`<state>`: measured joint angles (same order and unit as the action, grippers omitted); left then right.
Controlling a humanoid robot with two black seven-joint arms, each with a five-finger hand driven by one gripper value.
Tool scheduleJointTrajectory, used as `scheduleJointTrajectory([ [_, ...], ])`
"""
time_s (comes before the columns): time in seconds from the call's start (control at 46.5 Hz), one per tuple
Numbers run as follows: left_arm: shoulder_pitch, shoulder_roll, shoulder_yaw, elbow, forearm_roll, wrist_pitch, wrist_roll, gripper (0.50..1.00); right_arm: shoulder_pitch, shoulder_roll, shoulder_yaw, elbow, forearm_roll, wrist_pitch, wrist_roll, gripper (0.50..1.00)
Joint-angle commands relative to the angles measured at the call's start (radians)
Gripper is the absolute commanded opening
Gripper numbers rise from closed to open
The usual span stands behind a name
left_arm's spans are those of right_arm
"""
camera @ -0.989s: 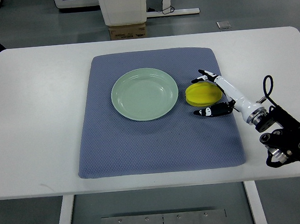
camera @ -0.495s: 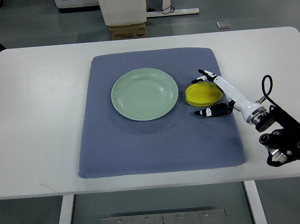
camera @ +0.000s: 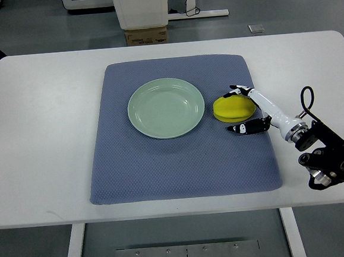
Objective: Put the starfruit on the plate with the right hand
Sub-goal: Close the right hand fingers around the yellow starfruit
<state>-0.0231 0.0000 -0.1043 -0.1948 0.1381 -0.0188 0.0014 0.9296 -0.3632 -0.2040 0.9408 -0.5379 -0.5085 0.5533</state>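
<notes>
Starfruit (camera: 232,108) sits on blue mat (camera: 180,157), just right of green plate (camera: 165,107), not on it yet. Right hand (camera: 249,109) brackets the fruit: fingers (camera: 236,90) curve over far edge, thumb at near side, spread and not clearly clamped. Left arm not in view. To do it well: close evenly on both edges w/o squashing, lift clear of plate rim, carry left, set down mid-plate. White counter (camera: 42,144) otherwise unused.
</notes>
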Motion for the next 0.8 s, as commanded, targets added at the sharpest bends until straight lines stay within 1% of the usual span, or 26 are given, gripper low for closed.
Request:
scheduleJointTrajectory([
  [0.0, 0.0, 0.0, 0.0, 0.0, 0.0, 0.0, 0.0, 1.0, 0.002, 0.006, 0.0, -0.008, 0.001, 0.001, -0.01, 0.883],
  [0.065, 0.0, 0.0, 0.0, 0.0, 0.0, 0.0, 0.0, 1.0, 0.003, 0.01, 0.0, -0.011, 0.001, 0.001, -0.018, 0.86],
  [0.108, 0.0, 0.0, 0.0, 0.0, 0.0, -0.001, 0.0, 1.0, 0.003, 0.012, 0.0, -0.013, 0.001, 0.001, -0.021, 0.83],
  [0.172, 0.0, 0.0, 0.0, 0.0, 0.0, 0.0, 0.0, 1.0, 0.008, 0.013, 0.0, -0.014, 0.001, 0.002, -0.027, 0.782],
  [0.258, 0.0, 0.0, 0.0, 0.0, 0.0, 0.0, 0.0, 1.0, 0.009, 0.013, 0.0, -0.014, 0.001, 0.002, -0.039, 0.703],
  [0.301, 0.0, 0.0, 0.0, 0.0, 0.0, 0.0, 0.0, 1.0, 0.011, 0.013, 0.0, -0.014, 0.003, 0.002, -0.041, 0.657],
  [0.344, 0.0, 0.0, 0.0, 0.0, 0.0, 0.0, 0.0, 1.0, 0.011, 0.013, 0.0, -0.013, 0.004, 0.004, -0.042, 0.592],
  [0.387, 0.0, 0.0, 0.0, 0.0, 0.0, 0.0, 0.0, 1.0, 0.012, 0.013, 0.0, -0.013, 0.007, 0.004, -0.041, 0.517],
  [0.409, 0.0, 0.0, 0.0, 0.0, 0.0, -0.001, 0.0, 1.0, 0.014, 0.013, 0.0, -0.013, 0.007, 0.004, -0.042, 0.5],
  [0.774, 0.0, 0.0, 0.0, 0.0, 0.0, 0.0, 0.0, 1.0, 0.02, 0.015, 0.017, -0.008, 0.03, 0.005, -0.041, 0.5],
])
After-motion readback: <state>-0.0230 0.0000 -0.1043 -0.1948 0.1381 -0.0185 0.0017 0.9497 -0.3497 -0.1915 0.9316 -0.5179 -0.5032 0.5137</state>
